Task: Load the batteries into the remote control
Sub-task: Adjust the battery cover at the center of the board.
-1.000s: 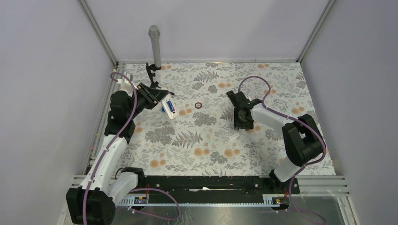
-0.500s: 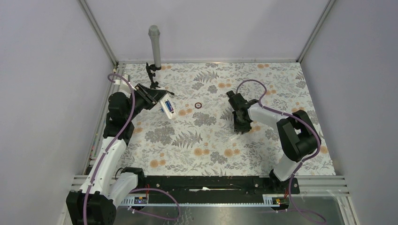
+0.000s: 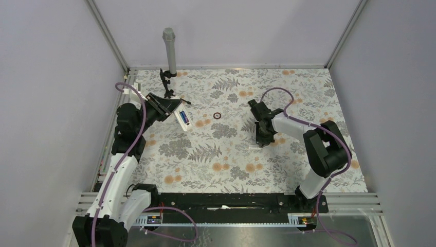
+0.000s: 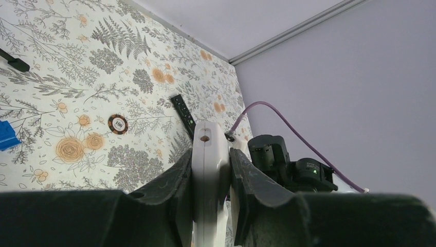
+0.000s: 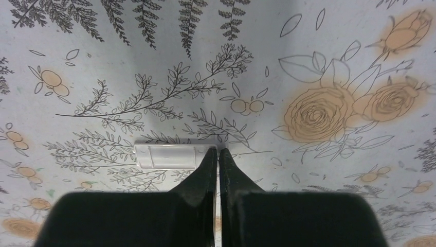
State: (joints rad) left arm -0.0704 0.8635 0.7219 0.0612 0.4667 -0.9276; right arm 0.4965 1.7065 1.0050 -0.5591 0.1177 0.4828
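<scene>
We see the left gripper (image 4: 210, 167) closed partway on the white remote control (image 4: 207, 144), its two dark fingers (image 4: 172, 180) pressed against the remote's long sides. The remote's end juts out past them, above the flowered table (image 4: 77, 92). From above, the remote's upturned face carries small blue and orange-red shapes. As far as we can tell these are the batteries (image 3: 185, 119), though they are too small for us to judge how they sit. The right gripper (image 5: 216, 154) is closed tight, finger against finger. Its tips are down at the table, at the right end of a flat white piece (image 5: 167, 156) lying there, and we cannot tell whether that piece is pinched. Farther out, the left wrist view shows a round dark chip (image 4: 117, 124) on the table with a slim black bar (image 4: 183, 109) near it. A blue piece (image 4: 6, 135) lies at the left edge of that view, and the right arm (image 4: 288, 164) stands beyond the remote.
</scene>
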